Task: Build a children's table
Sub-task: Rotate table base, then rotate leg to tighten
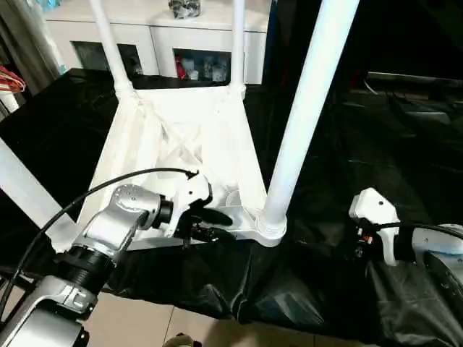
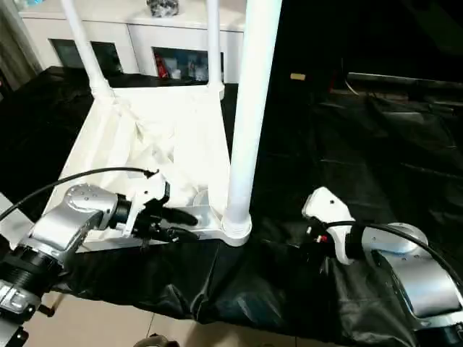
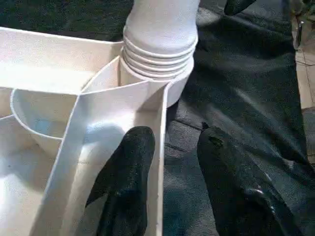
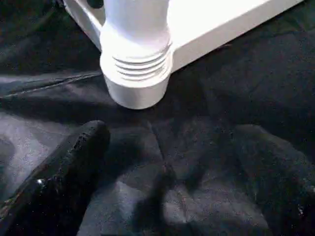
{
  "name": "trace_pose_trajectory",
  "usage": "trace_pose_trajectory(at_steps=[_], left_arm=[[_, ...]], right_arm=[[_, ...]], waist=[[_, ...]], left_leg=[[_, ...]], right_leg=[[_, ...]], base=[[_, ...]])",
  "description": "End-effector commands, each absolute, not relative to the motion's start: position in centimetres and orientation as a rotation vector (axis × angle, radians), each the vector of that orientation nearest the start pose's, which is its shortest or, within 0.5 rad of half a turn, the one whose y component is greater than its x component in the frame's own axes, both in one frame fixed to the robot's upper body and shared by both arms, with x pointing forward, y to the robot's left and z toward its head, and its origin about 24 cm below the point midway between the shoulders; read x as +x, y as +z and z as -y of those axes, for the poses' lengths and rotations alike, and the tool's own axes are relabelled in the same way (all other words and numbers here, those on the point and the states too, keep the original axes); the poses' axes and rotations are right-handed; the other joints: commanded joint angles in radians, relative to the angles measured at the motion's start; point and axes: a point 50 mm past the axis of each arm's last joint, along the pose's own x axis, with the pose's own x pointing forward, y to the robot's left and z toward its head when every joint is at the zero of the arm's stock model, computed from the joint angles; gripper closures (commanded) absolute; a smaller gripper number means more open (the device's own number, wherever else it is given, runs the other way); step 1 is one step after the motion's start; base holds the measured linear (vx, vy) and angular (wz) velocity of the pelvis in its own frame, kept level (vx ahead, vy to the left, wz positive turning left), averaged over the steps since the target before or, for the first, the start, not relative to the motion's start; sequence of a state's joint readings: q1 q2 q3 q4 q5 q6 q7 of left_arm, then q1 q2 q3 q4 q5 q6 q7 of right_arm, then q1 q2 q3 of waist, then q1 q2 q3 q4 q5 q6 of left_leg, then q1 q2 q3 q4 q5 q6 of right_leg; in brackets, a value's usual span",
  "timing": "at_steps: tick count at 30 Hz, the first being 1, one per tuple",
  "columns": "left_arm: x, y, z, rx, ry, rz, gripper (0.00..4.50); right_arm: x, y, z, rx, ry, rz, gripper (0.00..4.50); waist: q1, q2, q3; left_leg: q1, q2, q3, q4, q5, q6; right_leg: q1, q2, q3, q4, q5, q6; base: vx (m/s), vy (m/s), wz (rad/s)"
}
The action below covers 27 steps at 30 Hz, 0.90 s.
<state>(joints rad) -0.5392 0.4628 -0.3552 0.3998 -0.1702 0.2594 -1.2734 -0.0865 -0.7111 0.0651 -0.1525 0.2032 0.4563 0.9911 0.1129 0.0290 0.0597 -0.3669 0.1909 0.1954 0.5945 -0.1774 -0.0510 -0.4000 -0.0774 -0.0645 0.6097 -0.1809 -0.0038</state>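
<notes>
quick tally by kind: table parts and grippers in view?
Tabletop, upside down: 1
Legs standing in corner sockets: 4 – near right, near left, far left, far right
Grippers: 2 – left, right
Total: 7

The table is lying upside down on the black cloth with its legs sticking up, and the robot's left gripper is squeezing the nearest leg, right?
Not quite. The left gripper isn't squeezing the nearest leg. The left wrist view shows its open fingers straddling the table top's rim just below that leg's socket. The rest is right: upside down, black cloth, legs up.
</notes>
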Motion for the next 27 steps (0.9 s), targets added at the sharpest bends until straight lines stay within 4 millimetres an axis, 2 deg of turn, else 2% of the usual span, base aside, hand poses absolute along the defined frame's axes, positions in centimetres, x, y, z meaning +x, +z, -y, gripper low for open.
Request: trace_pose_trajectory(at_steps=[1, 3, 5, 8, 10, 17, 18, 20, 21, 22, 23, 24, 27], left_arm=[[29.7, 5.9, -13.1, 0.284, -1.459, -0.497, 3.02], [29.6, 5.8, -12.9, 0.285, -1.464, -0.497, 3.1], [29.7, 5.6, -12.6, 0.297, -1.464, -0.501, 3.39], [29.8, 5.4, -12.5, 0.309, -1.464, -0.513, 3.46], [29.9, 5.3, -12.5, 0.313, -1.466, -0.521, 3.77], [30.2, 5.1, -12.8, 0.326, -1.454, -0.555, 4.27], [30.2, 5.0, -13.0, 0.34, -1.454, -0.566, 4.39], [30.3, 4.9, -13.3, 0.349, -1.454, -0.577, 4.39], [30.4, 5.0, -13.4, 0.347, -1.453, -0.577, 4.45], [30.5, 5.0, -13.5, 0.351, -1.443, -0.577, 4.45], [30.7, 4.9, -13.7, 0.359, -1.42, -0.581, 4.45], [30.9, 4.9, -13.9, 0.366, -1.4, -0.583, 4.45], [31.7, 5.0, -14.1, 0.372, -1.306, -0.547, 4.45]], right_arm=[[23.8, 8.1, 21.3, -0.359, 0.99, -0.487, 0.0], [23.7, 8.1, 21.3, -0.358, 0.992, -0.489, 0.0], [23.6, 8.0, 21.2, -0.359, 0.99, -0.491, 0.0], [23.6, 8.1, 21.1, -0.358, 0.988, -0.49, 0.0], [23.5, 8.1, 21.1, -0.364, 0.985, -0.494, 0.0], [23.7, 8.3, 20.8, -0.357, 0.991, -0.49, 0.0], [23.8, 8.3, 20.6, -0.355, 0.993, -0.487, 0.0], [24.0, 8.3, 20.4, -0.353, 0.995, -0.481, 0.0], [24.1, 8.3, 20.3, -0.352, 0.996, -0.478, 0.0], [24.2, 8.3, 20.1, -0.345, 0.996, -0.473, 0.0], [24.4, 8.2, 19.8, -0.334, 0.996, -0.463, 0.0], [24.5, 8.1, 19.6, -0.325, 0.996, -0.455, 0.0], [25.4, 7.4, 18.7, -0.289, 0.978, -0.427, 0.0]], waist=[[0.002, 0.0, -0.061], [0.002, -0.003, -0.061], [0.002, -0.001, -0.061], [0.001, -0.002, -0.063], [0.002, -0.002, -0.064], [0.001, 0.005, -0.067], [0.001, 0.015, -0.066], [-0.001, 0.007, -0.067], [-0.001, 0.007, -0.067], [0.0, 0.0, -0.067], [0.001, 0.003, -0.067], [0.002, -0.003, -0.067], [0.002, -0.004, -0.065]], left_leg=[[0.017, 0.04, -0.028, -0.076, -0.308, 0.007], [0.016, 0.04, -0.028, -0.076, -0.308, 0.008], [0.016, 0.039, -0.028, -0.075, -0.302, 0.01], [0.014, 0.037, -0.027, -0.073, -0.288, 0.016], [0.013, 0.037, -0.026, -0.071, -0.274, 0.022], [0.013, 0.037, -0.027, -0.071, -0.272, 0.021], [0.014, 0.037, -0.028, -0.071, -0.279, 0.018], [0.014, 0.035, -0.027, -0.072, -0.282, 0.019], [0.012, 0.035, -0.028, -0.072, -0.278, 0.019], [0.01, 0.035, -0.027, -0.072, -0.274, 0.021], [0.011, 0.035, -0.028, -0.071, -0.273, 0.022], [0.01, 0.033, -0.028, -0.071, -0.264, 0.024], [0.016, 0.036, -0.029, -0.072, -0.284, 0.018]], right_leg=[[0.04, -0.071, 0.046, -0.097, -0.408, -0.157], [0.04, -0.071, 0.046, -0.099, -0.406, -0.158], [0.041, -0.071, 0.045, -0.099, -0.401, -0.158], [0.042, -0.069, 0.045, -0.099, -0.405, -0.148], [0.041, -0.069, 0.045, -0.1, -0.41, -0.141], [0.041, -0.069, 0.044, -0.099, -0.4, -0.143], [0.04, -0.068, 0.044, -0.097, -0.396, -0.146], [0.041, -0.067, 0.043, -0.1, -0.396, -0.144], [0.043, -0.068, 0.043, -0.098, -0.395, -0.143], [0.044, -0.069, 0.043, -0.099, -0.403, -0.14], [0.042, -0.07, 0.043, -0.098, -0.41, -0.139], [0.042, -0.072, 0.042, -0.097, -0.428, -0.135], [0.035, -0.074, 0.04, -0.104, -0.478, -0.126]], base=[[0.0, 0.0, 0.0], [0.0, 0.0, 0.0], [0.0, 0.0, 0.0], [0.0, 0.0, 0.0], [0.0, 0.0, 0.0], [0.0, 0.0, 0.0], [0.0, 0.0, 0.0], [0.0, 0.0, 0.0], [0.0, 0.0, 0.0], [0.0, 0.0, 0.0], [0.0, 0.0, 0.0], [0.0, 0.0, 0.0], [0.0, 0.0, 0.0]])
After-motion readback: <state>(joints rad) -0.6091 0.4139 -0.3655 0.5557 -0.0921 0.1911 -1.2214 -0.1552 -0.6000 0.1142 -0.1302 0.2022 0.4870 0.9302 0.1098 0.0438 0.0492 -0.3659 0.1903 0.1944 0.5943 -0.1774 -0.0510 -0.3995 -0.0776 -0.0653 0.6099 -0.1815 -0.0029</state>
